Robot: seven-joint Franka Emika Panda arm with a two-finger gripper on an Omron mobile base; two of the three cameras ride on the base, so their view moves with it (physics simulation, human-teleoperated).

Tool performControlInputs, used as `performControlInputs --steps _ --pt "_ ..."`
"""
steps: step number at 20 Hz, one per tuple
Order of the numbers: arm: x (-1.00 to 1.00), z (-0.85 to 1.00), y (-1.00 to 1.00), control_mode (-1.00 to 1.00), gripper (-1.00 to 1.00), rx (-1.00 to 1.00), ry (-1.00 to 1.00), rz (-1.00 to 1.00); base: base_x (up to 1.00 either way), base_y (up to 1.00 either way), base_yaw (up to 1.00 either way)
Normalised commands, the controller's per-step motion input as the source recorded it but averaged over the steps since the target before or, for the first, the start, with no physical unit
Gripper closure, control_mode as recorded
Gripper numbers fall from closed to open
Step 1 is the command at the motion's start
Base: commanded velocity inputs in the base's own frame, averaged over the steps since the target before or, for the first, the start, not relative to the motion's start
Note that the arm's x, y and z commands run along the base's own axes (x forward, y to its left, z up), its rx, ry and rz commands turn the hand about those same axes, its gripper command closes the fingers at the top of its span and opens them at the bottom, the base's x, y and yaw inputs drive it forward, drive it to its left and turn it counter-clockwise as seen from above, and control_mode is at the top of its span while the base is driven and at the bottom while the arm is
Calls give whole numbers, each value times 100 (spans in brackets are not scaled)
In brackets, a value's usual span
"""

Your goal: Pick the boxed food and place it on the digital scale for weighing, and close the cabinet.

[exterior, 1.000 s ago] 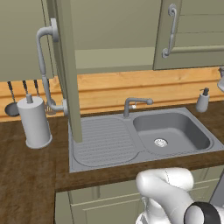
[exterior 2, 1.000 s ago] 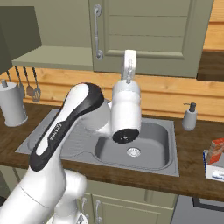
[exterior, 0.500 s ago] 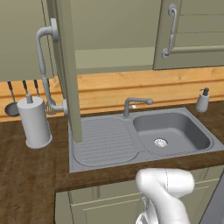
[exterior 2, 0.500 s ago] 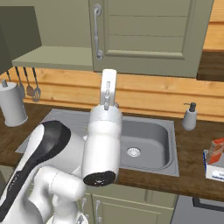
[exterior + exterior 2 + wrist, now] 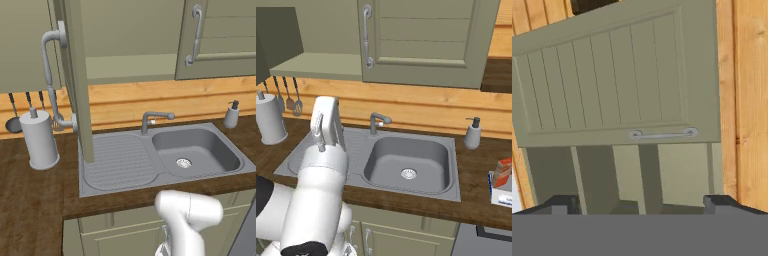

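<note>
Even, soft light fills the rendered kitchen with no glare, only faint shade under the cabinet [image 5: 130, 40] and in the sink [image 5: 408, 160] bowl, edges look slightly soft and pixelated, and the hand view sits rolled sideways.

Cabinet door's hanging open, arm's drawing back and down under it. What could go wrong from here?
1. The open left door juts out over the sink; the arm drawing back and down could clip its edge.
2. The gripper is open and faces the closed right door, not the open one, so a push may miss.
</note>
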Motion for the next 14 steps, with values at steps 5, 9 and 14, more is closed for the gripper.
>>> performControlInputs --steps 5,9,14 --pt "-52 -17 100 -100 -100 -3 -20 -11 0 0 0" --pt "15 -62 100 -100 -100 -1 -9 -4 0 0 0" --pt "63 -99 100 -100 -100 0 -1 0 0 0 0"
